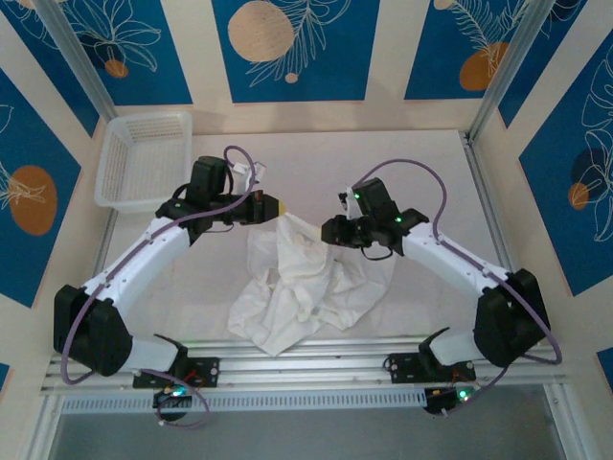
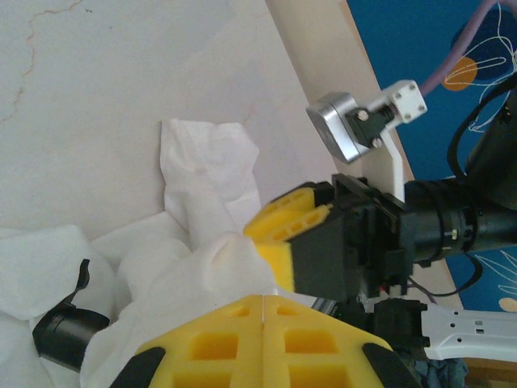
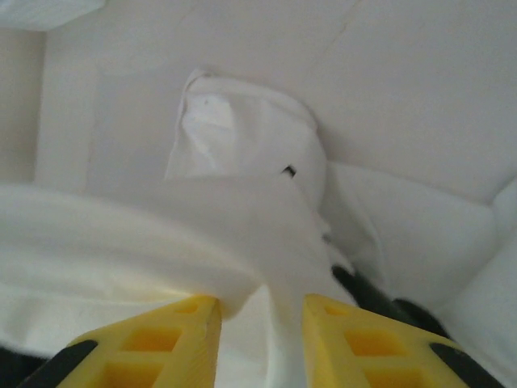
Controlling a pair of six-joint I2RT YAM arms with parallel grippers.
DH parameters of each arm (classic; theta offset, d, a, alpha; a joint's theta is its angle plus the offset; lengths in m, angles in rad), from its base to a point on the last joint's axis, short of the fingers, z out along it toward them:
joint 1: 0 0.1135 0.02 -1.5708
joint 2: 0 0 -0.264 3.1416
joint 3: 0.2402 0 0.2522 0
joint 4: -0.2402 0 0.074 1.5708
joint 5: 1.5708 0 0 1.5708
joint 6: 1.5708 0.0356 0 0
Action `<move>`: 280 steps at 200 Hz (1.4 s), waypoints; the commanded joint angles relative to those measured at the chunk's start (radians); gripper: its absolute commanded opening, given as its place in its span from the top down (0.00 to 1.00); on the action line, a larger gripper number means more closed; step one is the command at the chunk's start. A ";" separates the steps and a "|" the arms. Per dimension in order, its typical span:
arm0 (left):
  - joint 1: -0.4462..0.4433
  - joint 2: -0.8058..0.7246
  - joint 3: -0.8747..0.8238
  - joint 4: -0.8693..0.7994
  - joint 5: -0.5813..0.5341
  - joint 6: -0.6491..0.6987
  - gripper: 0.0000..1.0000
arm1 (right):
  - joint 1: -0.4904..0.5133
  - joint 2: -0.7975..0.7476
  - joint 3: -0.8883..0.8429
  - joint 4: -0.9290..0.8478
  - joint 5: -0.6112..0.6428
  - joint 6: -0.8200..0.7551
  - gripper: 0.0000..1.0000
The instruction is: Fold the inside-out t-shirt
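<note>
Cloth this thin and limp will likely sag and slip, so the inside-out t-shirt (image 1: 292, 287), heaped on the counter (image 1: 421, 163), wants gripping at seams; left tool (image 1: 273, 206) clenches its raised top, right tool (image 1: 330, 230) half-closed around cloth, grip unclear.

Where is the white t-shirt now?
In the top view the t-shirt lies crumpled on the table, centre front, its top raised between the left gripper and the right gripper.
</note>
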 commanded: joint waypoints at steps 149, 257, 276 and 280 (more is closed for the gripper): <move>-0.004 -0.017 0.005 0.002 0.000 0.007 1.00 | 0.267 0.138 0.160 0.002 0.645 -0.206 0.62; -0.004 -0.020 0.000 0.017 0.006 -0.001 1.00 | 0.189 0.141 0.209 0.046 0.422 -0.202 0.59; -0.004 -0.028 0.005 -0.007 -0.007 0.013 1.00 | 0.173 0.152 0.218 0.010 0.440 -0.163 0.69; -0.004 -0.029 0.006 -0.013 -0.012 0.018 1.00 | 0.169 0.150 0.218 0.000 0.437 -0.154 0.70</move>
